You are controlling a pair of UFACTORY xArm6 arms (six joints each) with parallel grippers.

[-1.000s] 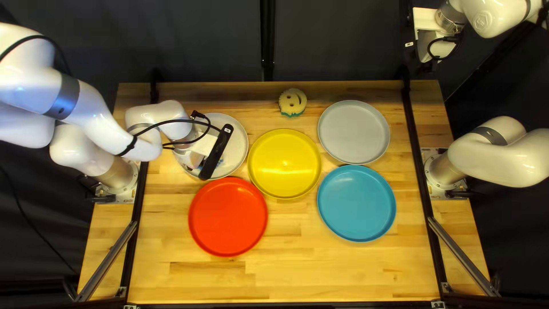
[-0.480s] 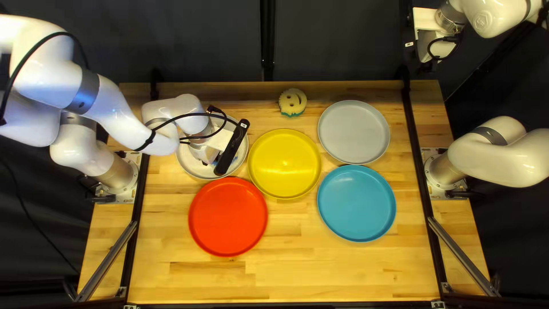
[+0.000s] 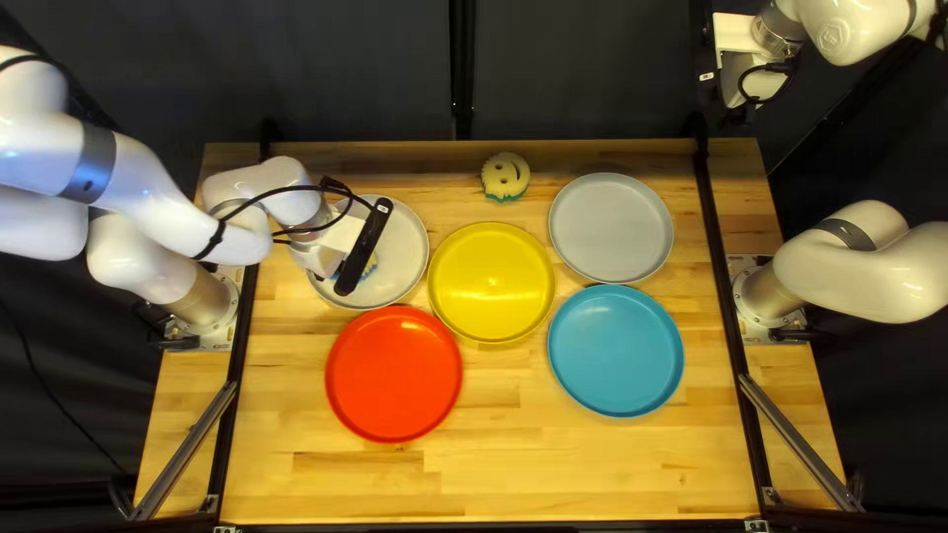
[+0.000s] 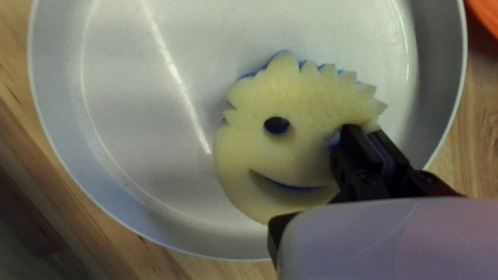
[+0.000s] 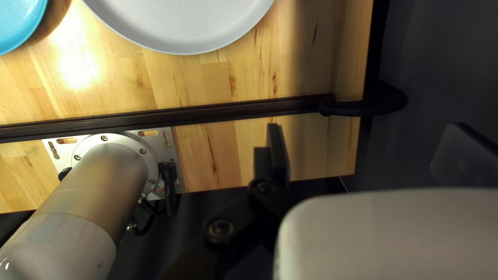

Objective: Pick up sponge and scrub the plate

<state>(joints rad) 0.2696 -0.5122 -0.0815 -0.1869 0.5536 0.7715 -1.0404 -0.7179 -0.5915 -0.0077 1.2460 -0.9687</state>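
At the left of the top left view, the white left arm (image 3: 148, 202) is reaching over the round off-white plate (image 4: 135, 103), and the black left gripper (image 4: 365, 129) is pinching the rim of the yellow, face-shaped sponge with a blue underside (image 4: 306, 103), its fingers nearly together, one sitting in an eye hole; that hold is probably leaving the broad face flat for scrubbing. The round red plate (image 3: 394, 373), round yellow plate (image 3: 492, 282), yellow-and-green face sponge (image 3: 506, 176), round grey plate (image 3: 611, 227) and round blue plate (image 3: 615, 350) are lying aside, seemingly waiting. At the right, the black right gripper (image 5: 367, 127) is hanging wide open, holding nothing, presumably keeping clear. Compared with half a second ago, the left gripper is sitting farther from the yellow plate, apparently mid-stroke, while everything beyond is staying put.
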